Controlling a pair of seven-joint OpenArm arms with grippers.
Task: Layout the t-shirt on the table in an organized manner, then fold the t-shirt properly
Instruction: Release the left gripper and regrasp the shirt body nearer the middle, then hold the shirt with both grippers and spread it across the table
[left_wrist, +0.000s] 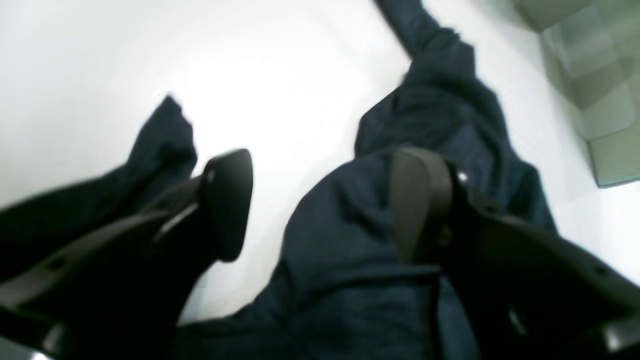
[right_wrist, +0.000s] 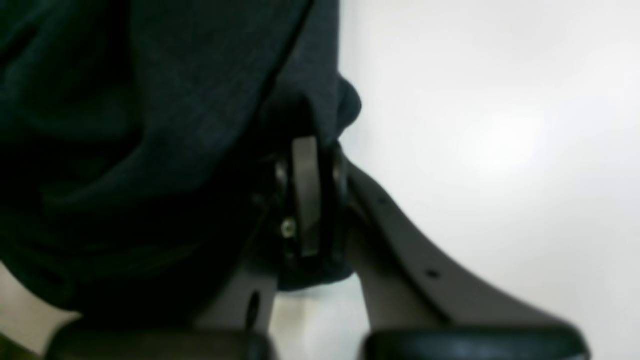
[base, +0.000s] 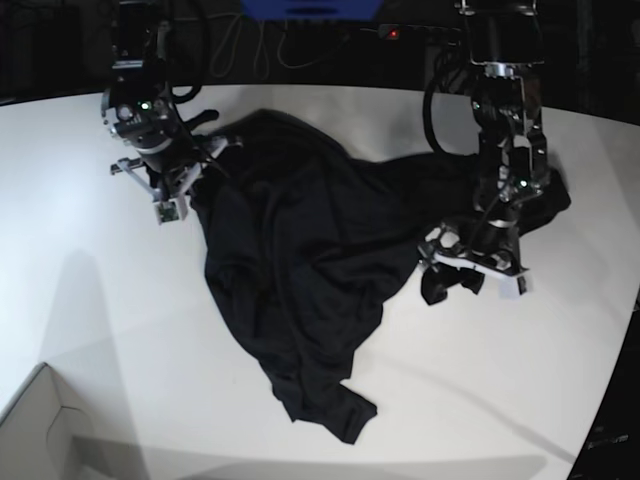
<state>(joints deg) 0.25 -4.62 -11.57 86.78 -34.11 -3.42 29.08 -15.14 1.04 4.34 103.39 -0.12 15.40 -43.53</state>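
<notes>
The t-shirt (base: 300, 270) lies in a rumpled heap across the middle of the table (base: 90, 300), not yet spread out, so the layout stage is barely begun and no fold has been made. Nearest the base camera sits a corner of a white box (base: 40, 435), well clear of the cloth. Just beyond it, a narrow bunched end of the shirt trails toward the front edge, and the body rises behind in loose creases, with no sleeve, hem or collar lying flat.

Farther back, the arms work the two outer edges. The right gripper (right_wrist: 307, 165), on the left side of the base view, has its jaws pressed together on a pinch of the shirt's edge; its wrist view shows dark fabric bunched right at the closed tips. The left gripper (left_wrist: 320, 205), on the other side, stands with its jaws apart, one pad over bare table and the other over cloth, gripping nothing that I can see.

By my judgement, nearly all the work remains: pull the edges outward, smooth the body, set the sleeves straight, then fold.

As for writing, the shirt is plain with no print or tag showing, and no brand or label can be read on the arms, the box or the dark clutter at the far back.
</notes>
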